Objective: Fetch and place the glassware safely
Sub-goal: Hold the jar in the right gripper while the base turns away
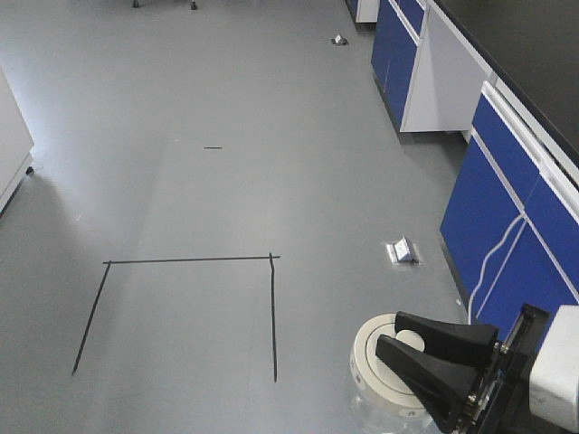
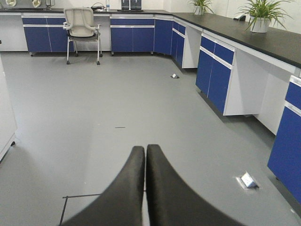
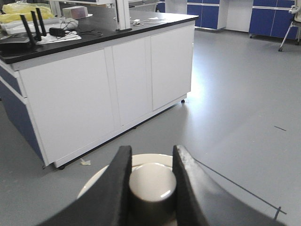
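Grey floor spreads wide around me; blue cabinets under a black surface run along its right edge; a white island cabinet stands off to my left side; black tape lines mark three sides of a box on the floor; an office chair sits by the far cabinets, well apart from me; the glassware hangs in my grip over the floor, between the tape box and the blue cabinets, its clear body dim beneath the cream-white lid; my right fingers are clamped on either side of the lid's knob; my left fingers are pressed together; a small floor socket lies near the cabinets.
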Robot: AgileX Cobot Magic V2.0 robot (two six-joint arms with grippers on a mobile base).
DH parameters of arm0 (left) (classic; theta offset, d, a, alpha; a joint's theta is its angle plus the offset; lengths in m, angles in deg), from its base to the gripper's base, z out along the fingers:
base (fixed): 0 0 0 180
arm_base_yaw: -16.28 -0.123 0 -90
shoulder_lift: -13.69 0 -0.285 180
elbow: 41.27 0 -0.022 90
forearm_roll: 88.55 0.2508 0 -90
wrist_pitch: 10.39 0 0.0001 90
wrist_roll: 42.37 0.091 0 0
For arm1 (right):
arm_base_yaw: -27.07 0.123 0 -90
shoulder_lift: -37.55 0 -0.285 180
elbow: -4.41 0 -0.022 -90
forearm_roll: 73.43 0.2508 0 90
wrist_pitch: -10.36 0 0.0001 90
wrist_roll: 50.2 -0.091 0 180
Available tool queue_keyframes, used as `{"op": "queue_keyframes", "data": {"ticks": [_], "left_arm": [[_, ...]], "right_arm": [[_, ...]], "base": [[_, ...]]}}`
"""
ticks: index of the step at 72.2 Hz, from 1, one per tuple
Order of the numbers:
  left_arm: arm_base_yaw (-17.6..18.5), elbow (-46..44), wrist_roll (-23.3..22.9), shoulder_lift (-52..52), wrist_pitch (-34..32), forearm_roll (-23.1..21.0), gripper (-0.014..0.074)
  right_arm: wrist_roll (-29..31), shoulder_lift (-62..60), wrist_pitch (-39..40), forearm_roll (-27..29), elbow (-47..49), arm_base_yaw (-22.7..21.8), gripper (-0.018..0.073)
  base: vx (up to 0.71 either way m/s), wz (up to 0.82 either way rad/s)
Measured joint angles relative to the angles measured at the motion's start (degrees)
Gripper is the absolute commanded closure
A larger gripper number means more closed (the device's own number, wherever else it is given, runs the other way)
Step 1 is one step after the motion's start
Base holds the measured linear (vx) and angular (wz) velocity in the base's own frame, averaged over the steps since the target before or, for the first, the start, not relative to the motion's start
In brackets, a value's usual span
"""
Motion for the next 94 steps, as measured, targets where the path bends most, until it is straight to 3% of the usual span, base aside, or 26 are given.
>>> {"op": "queue_keyframes", "data": {"ticks": [94], "left_arm": [[0.0,0.0,0.0,0.0,0.0,0.0,0.0603]], "right_arm": [[0.0,0.0,0.01,-0.02,0.0,0.0,0.056]], "base": [[0.51,0.06]]}}
